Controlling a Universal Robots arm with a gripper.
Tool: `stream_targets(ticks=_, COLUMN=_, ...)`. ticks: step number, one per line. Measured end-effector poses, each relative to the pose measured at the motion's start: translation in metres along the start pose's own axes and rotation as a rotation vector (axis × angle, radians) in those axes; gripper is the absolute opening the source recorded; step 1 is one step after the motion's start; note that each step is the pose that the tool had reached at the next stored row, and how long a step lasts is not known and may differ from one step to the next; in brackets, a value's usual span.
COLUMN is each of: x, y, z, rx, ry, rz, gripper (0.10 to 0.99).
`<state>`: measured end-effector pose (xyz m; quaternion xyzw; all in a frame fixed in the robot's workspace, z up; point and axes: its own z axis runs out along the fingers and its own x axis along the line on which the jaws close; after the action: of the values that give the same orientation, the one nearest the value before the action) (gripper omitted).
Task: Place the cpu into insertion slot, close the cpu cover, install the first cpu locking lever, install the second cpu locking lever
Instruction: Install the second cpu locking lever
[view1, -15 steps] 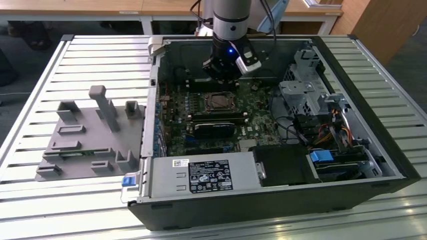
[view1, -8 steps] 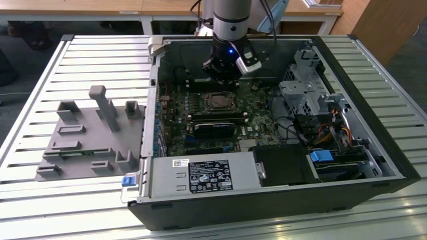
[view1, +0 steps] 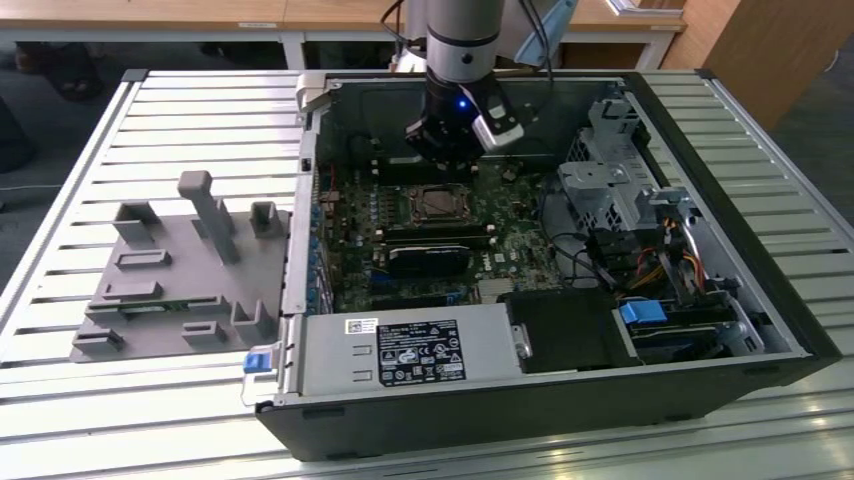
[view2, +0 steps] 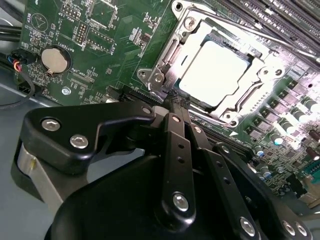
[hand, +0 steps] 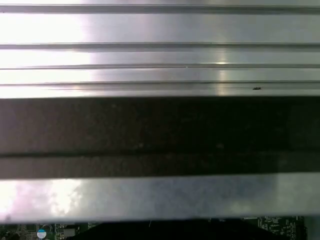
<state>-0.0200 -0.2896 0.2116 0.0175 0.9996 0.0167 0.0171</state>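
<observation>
Nearest you in the exterior view, the open computer case (view1: 534, 400) lies on the slatted metal table (view1: 80, 420), with its grey power supply (view1: 400, 350) along the near wall. A grey fixture block (view1: 174, 270) sits on the table to the exterior view's left of the case, well apart from the arm.

Farther in, on the green motherboard (view1: 360, 230), you find the insertion slot (view1: 437, 204) with the cpu (view2: 212, 70) already seated in it, its silvery face up. The cpu cover (view2: 235, 117) lies closed around it, framing the chip.

Just beyond the slot, your gripper (view2: 176, 104) hangs over the board at the socket's far edge. In the second wrist view its two black fingers (view2: 172, 135) are pressed together with nothing between them, tips right at the cover's rim. A coin battery (view2: 54, 59) sits on the board off to one side.
</observation>
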Motion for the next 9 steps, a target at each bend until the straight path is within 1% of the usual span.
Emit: stream_targets(ticks=9, x=-0.0001, y=-0.0023, z=-0.0001, rx=0.0, ry=0.0, rz=0.0, gripper=0.106)
